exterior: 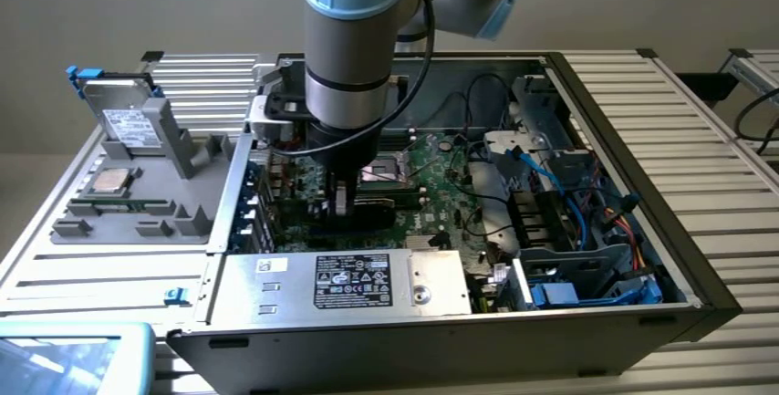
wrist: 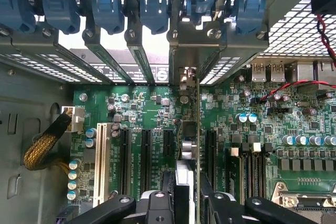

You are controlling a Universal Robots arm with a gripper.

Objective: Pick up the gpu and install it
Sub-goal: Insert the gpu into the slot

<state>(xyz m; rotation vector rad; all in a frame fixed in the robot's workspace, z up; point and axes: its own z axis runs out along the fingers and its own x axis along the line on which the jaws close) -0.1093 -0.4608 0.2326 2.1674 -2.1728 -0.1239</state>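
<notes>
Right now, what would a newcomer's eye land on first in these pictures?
First, the robot arm plunging down into the open computer case, its gripper low over the green motherboard. In the wrist view, the gpu stands edge-on between the fingers, in line with the black expansion slots and reaching toward the row of blue latches on the case's back wall.

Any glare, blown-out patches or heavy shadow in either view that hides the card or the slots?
Exterior view: even light, but the arm shades the gpu under the gripper. Wrist view: bright white washes out the gaps between the silver slot brackets, while the large green motherboard and its black slots stay readable.
</notes>
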